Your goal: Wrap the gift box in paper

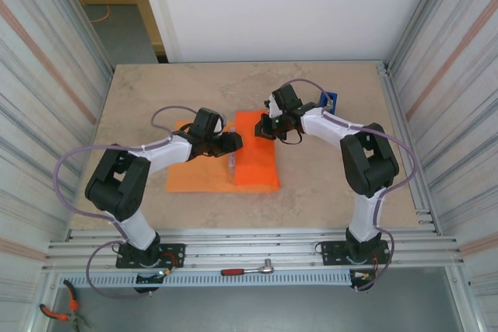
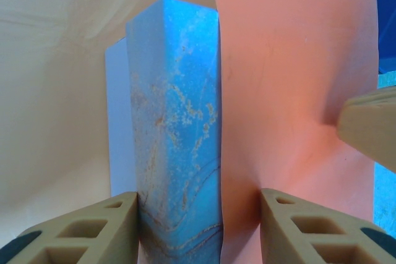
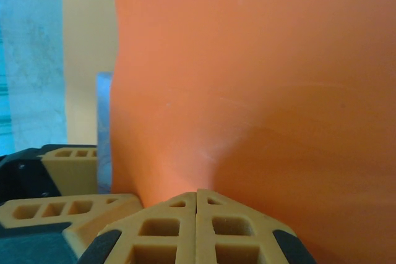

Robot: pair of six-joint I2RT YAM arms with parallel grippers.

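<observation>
The orange paper (image 1: pixel 257 165) lies mid-table with its right part folded up over the gift box, whose pale edge (image 1: pixel 232 164) shows at the fold. My left gripper (image 1: pixel 231 142) is shut on the gift box (image 2: pixel 176 122), which looks blue-tinted with cream marbling in the left wrist view. One finger (image 2: pixel 105 227) bears on the box and the other on the paper flap (image 2: pixel 291 78) laid against it. My right gripper (image 1: pixel 263 127) is shut, and its joined tips (image 3: pixel 197 196) press a dimple into the paper (image 3: pixel 260 78). One right finger (image 2: pixel 371 134) shows against the flap.
A blue tape dispenser (image 1: pixel 331 102) stands at the back right of the table. A ratchet wrench (image 1: pixel 247 270) lies on the front rail and pliers (image 1: pixel 58 312) lie below it at the left. Ribbed walls close in both sides.
</observation>
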